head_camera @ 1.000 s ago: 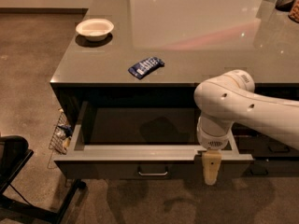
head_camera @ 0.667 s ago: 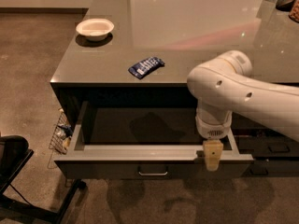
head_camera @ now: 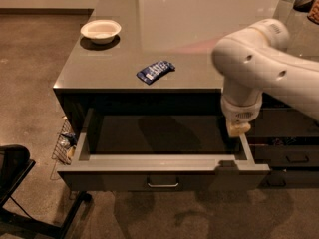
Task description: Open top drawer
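Right now the claw (head_camera: 238, 129) is hanging just above the right side wall of the top drawer (head_camera: 149, 161), near that wall's back end. Its pale tip is pointing straight down. Whether it is clenched or released cannot be told, and nothing is showing in its grip. Whether it is touching the wall cannot be told either.

Above the drawer's right half, the white arm (head_camera: 259, 59) is bending over: the wrist is dropping vertically to the claw, and the thick upper links are running up and off to the right.

The drawer is standing well out from under the desk (head_camera: 199, 29), its lighter grey inside showing, with the small metal pull (head_camera: 162, 184) sitting at the middle of its front.

On the desk behind the drawer, a blue packet (head_camera: 155, 71) is lying near the front edge, and a white bowl (head_camera: 100, 30) is sitting farther back and to the left.
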